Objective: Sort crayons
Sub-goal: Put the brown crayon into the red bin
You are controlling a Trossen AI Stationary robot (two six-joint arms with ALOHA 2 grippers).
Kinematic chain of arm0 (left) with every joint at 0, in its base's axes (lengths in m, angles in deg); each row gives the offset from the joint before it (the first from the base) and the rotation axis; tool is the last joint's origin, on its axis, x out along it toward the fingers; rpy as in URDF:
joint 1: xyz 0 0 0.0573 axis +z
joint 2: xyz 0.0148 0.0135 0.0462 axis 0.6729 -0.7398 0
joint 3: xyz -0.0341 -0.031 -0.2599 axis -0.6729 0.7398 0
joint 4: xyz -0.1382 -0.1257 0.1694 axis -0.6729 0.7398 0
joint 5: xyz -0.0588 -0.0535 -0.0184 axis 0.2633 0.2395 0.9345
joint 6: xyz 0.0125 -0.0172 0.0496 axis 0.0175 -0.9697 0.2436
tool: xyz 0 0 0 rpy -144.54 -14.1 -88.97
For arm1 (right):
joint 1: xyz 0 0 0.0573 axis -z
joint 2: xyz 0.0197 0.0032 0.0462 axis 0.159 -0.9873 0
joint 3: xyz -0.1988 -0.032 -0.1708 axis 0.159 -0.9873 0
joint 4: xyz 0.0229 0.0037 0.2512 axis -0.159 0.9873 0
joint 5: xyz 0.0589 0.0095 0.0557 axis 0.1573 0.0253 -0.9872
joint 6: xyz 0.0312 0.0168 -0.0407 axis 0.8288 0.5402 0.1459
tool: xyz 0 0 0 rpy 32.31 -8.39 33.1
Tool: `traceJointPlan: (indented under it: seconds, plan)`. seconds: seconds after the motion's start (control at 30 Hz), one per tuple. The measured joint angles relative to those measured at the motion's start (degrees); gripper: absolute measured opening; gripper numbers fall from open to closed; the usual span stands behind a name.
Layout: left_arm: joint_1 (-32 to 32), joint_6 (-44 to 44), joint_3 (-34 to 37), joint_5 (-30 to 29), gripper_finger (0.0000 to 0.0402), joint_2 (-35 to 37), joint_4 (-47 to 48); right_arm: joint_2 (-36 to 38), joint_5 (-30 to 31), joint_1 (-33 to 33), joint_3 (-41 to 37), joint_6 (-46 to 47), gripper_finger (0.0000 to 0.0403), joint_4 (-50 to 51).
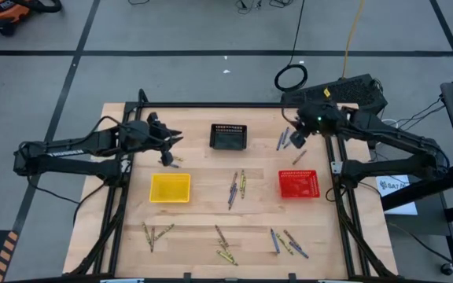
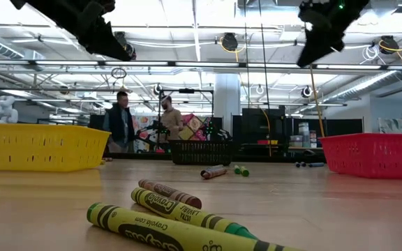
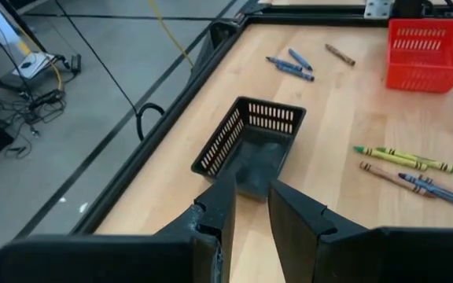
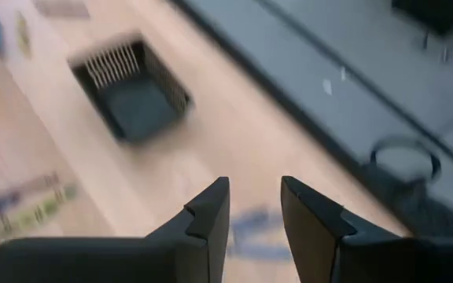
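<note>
On the table's left the left gripper (image 1: 168, 141) hangs above the wood behind the yellow basket (image 1: 170, 188), its fingers (image 3: 220, 216) parted by a narrow gap with nothing between them; its own camera looks along the table at the black basket (image 3: 250, 144), which suggests it is ready to drop onto a crayon rather than carrying one. Two crayons lie just below it, probably the nearest candidates. Along the near edge the crayons (image 1: 154, 232) lie in loose clusters, olive ones at the left, more at the centre (image 1: 223, 245) and a blue and olive mix (image 1: 288, 242) toward the right; a further few (image 1: 237, 187) rest between the yellow basket and the red basket (image 1: 299, 184). All three baskets look empty, so the sorting seems hardly begun. The black basket sits at the far middle, the coloured baskets flank the centre, presumably one bin per colour. On the right the right gripper (image 1: 299, 135) hovers over a small group of blue-grey crayons (image 1: 283, 140) at the far right edge, its fingers (image 4: 208, 211) also apart and empty, seemingly lining up a pick there
</note>
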Motion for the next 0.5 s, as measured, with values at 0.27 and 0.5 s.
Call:
traceJointPlan:
  seconds: [0.27,0.5]
  plan:
    - [0.0,0.0,0.0,-0.02,0.0083,0.0,4.83,-2.49,-1.86,0.13,-0.02,-0.23,0.0102,16.9]
    - [0.0,-0.07,0.0,-0.02,0.0083,0.0,5.55,-6.4,-8.89,0.44,-0.02,11.73,0.0102,17.14]
